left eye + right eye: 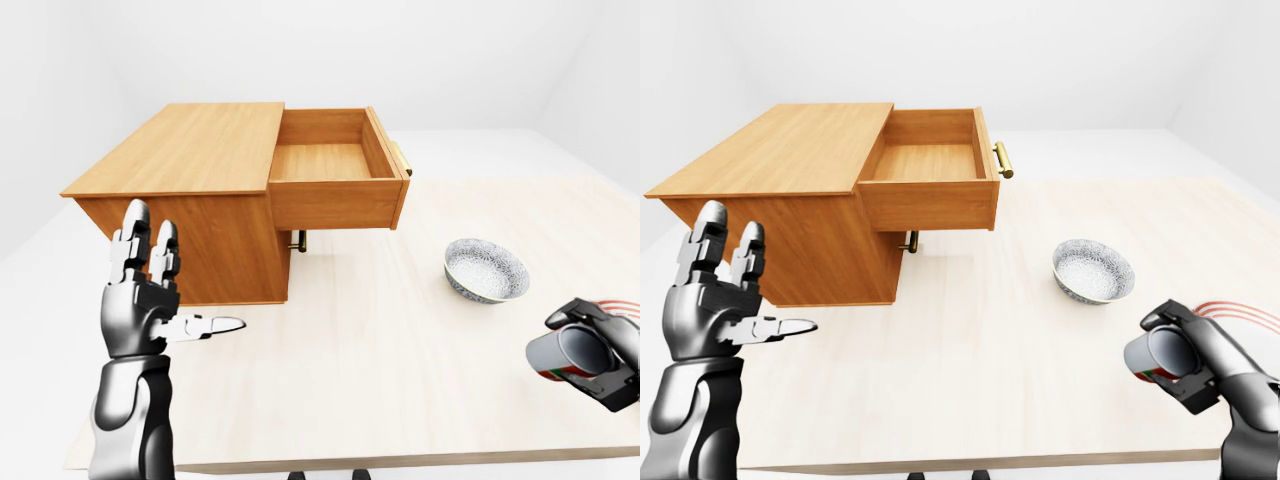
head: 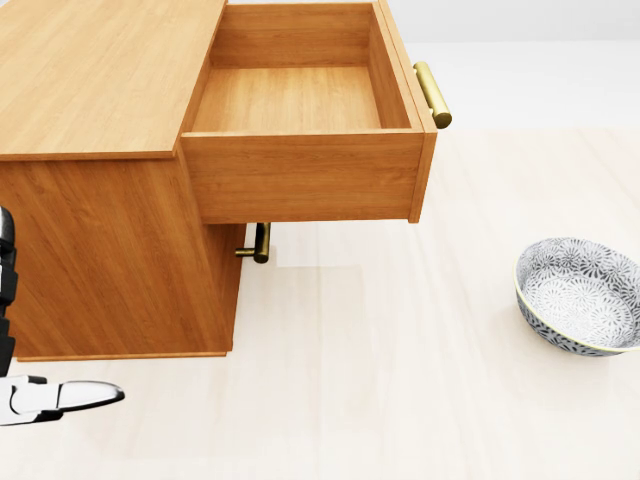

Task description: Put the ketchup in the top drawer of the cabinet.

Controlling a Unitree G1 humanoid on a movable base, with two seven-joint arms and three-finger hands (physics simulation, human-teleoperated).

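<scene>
pale wooden table [image 1: 360, 370] under white walls: at left the left hand [image 1: 145, 295] stands raised, fingers spread and holding nothing, beside the wooden cabinet [image 1: 190, 175], whose top drawer [image 1: 335, 175] is pulled out; a patterned bowl [image 1: 486, 270] sits right of it; at far right the right hand [image 1: 1185, 365] grips the ketchup [image 1: 1155, 358], low above the table.

Ketchup [image 1: 1158, 357] mostly wrapped by right hand [image 1: 1185, 362], label unreadable, bowl [image 2: 580, 295] edge-cropped
</scene>
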